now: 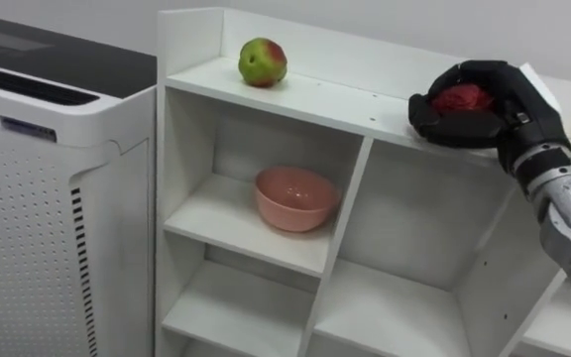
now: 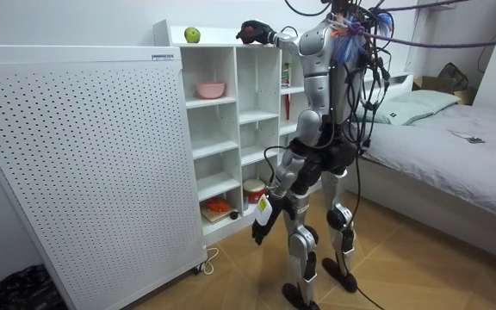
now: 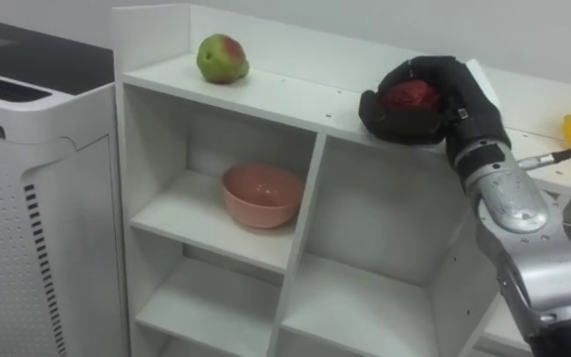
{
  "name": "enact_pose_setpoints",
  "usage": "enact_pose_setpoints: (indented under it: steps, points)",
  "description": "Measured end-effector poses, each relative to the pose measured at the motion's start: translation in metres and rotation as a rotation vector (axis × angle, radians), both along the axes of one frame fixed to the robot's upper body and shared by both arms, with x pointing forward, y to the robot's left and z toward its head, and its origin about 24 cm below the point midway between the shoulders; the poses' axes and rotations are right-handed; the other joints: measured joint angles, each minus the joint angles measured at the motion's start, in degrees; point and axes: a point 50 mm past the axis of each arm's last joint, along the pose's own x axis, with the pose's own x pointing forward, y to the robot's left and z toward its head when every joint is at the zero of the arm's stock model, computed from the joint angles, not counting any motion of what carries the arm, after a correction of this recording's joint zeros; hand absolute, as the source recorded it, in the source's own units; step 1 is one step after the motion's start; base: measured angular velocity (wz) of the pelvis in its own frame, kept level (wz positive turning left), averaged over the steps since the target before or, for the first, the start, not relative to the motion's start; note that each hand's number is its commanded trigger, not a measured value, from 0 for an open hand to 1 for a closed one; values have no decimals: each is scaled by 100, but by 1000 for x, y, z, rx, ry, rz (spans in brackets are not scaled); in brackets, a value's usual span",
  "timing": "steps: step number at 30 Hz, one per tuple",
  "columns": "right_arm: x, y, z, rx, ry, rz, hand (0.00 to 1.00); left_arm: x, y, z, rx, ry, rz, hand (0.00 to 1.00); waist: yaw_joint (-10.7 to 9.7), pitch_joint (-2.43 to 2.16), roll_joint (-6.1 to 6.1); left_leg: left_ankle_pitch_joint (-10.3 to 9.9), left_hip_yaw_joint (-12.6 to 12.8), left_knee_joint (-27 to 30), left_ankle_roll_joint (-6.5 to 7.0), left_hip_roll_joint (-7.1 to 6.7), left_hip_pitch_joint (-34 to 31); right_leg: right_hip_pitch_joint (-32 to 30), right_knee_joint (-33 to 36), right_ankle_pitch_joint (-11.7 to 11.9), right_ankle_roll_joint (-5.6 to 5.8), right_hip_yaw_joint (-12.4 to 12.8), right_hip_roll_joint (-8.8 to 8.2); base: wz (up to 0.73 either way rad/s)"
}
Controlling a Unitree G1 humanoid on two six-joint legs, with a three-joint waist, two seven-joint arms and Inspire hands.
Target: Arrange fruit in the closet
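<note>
Red fruit (image 1: 462, 97) clasped in my right hand (image 1: 512, 107), on top of the closet (image 1: 315, 99).
I judge this to be the pick-up. I'd keep the fingers closed on the fruit and carry it off the top board, so it can't roll toward the green-red apple (image 1: 263, 61) further left. The arm reaches up and forward with the wrist bent. The hand seems to rest on the board, its fingers curled round the fruit. My left hand (image 2: 263, 226) hangs by the thigh.
</note>
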Motion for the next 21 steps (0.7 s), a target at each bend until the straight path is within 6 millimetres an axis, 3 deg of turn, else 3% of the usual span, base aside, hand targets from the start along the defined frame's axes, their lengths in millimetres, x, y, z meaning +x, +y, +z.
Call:
enact_pose_setpoints:
  steps: [3,7,11,21]
  points:
    - [-1,-2,3,61,-7,22,100,2,0,0,1,-5,-2,0,-21,9,14,0,-1,17,0,-4,-59,-41,-2,0,0,4,-1,1]
    - [-10,14,15,82,-47,125,100,0,1,0,5,4,1,0,-152,34,73,0,62,51,0,-4,-140,-141,0,1,-1,69,-5,-5]
    - [-30,32,13,78,-98,223,100,-3,1,-1,19,9,1,0,-133,5,192,0,174,13,0,2,-97,-165,3,1,-2,180,-9,-18]
    - [-69,77,-23,13,-17,508,100,-3,1,-2,21,-2,31,0,-155,-13,251,0,323,-30,0,26,122,-51,0,1,-2,322,1,-10]
